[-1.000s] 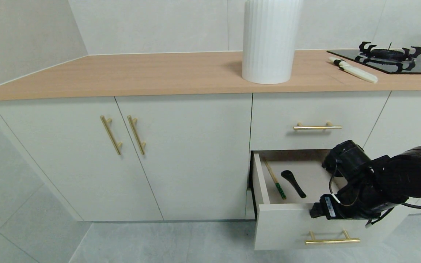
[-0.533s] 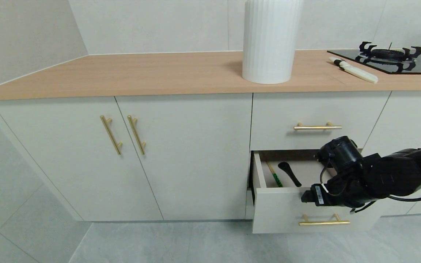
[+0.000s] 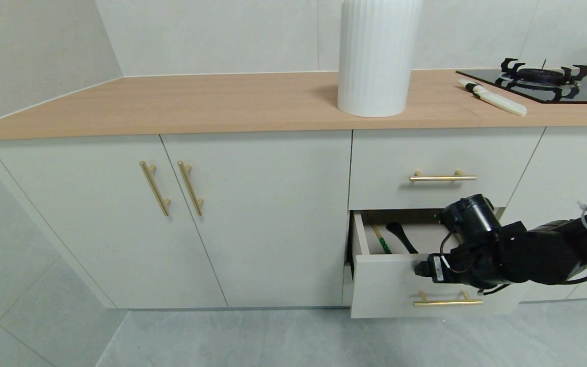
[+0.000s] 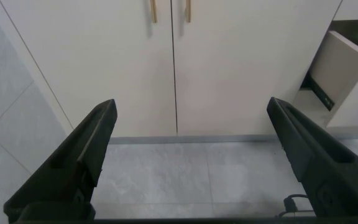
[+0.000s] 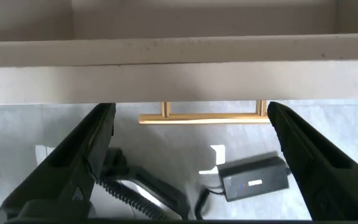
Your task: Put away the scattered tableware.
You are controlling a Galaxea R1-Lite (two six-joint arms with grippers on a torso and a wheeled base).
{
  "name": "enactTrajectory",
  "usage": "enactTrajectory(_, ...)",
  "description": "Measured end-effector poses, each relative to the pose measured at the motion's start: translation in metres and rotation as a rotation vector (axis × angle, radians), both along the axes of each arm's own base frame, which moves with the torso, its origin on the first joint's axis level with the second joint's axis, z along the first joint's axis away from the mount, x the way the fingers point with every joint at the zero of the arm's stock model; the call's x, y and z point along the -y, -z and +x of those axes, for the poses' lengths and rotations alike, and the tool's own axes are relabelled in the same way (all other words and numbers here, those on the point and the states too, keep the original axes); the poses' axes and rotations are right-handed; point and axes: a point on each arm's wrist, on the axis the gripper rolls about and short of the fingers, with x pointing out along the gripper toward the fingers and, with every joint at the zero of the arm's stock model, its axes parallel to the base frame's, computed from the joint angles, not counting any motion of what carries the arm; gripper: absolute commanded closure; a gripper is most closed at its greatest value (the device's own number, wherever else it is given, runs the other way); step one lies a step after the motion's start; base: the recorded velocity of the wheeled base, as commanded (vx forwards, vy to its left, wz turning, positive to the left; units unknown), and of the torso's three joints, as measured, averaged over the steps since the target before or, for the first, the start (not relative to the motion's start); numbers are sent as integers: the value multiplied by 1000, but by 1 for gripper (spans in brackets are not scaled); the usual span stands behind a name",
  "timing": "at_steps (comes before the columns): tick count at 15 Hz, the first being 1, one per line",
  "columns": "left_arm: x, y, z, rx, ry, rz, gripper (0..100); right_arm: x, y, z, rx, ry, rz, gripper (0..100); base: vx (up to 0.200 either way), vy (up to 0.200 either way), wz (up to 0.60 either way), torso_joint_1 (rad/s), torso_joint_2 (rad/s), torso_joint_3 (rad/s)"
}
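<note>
The lower drawer (image 3: 390, 285) stands partly out of the cabinet. Inside it lie chopsticks with green tips (image 3: 382, 243) and a black spoon (image 3: 400, 236), partly hidden behind the drawer front. My right gripper (image 3: 419, 269) is against the drawer front just above its gold handle (image 3: 447, 302). In the right wrist view my right gripper (image 5: 189, 115) is open, its fingers straddling the drawer front's top edge (image 5: 179, 68) and the gold handle (image 5: 201, 118). A white knife (image 3: 492, 98) lies on the countertop by the stove. My left gripper (image 4: 191, 107) hangs open and empty, low before the cabinet doors (image 4: 229, 62).
A tall white ribbed vase (image 3: 375, 56) stands on the wooden countertop (image 3: 212, 104). A black gas stove (image 3: 553, 81) sits at the far right. The upper drawer (image 3: 441, 165) is closed. The two cabinet doors (image 3: 171, 219) on the left are closed. Grey tiled floor (image 3: 222, 339) lies below.
The lower drawer has slid a good way back into the cabinet, hiding more of the chopsticks and spoon. My right arm moved in with the drawer front.
</note>
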Motion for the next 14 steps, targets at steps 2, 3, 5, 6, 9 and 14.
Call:
enactTrajectory(2,0,0,0,0,0,0,0,-1,3,7,91,6,32,0,0,0,0,0,0,0)
enactTrajectory(3,0,0,0,0,0,0,0,0,8,6,91,7,31,0,0,0,0,0,0,0)
enactTrajectory(5,0,0,0,0,0,0,0,0,12,10,113,13,40,0,0,0,0,0,0,0)
enactTrajectory(6,0,0,0,0,0,0,0,1,12,14,149,18,55,0,0,0,0,0,0,0)
enactTrajectory(9,0,0,0,0,0,0,0,5,20,29,250,45,87,0,0,0,0,0,0,0)
enactTrajectory(14,0,0,0,0,0,0,0,18,40,52,358,95,112,0,0,0,0,0,0,0)
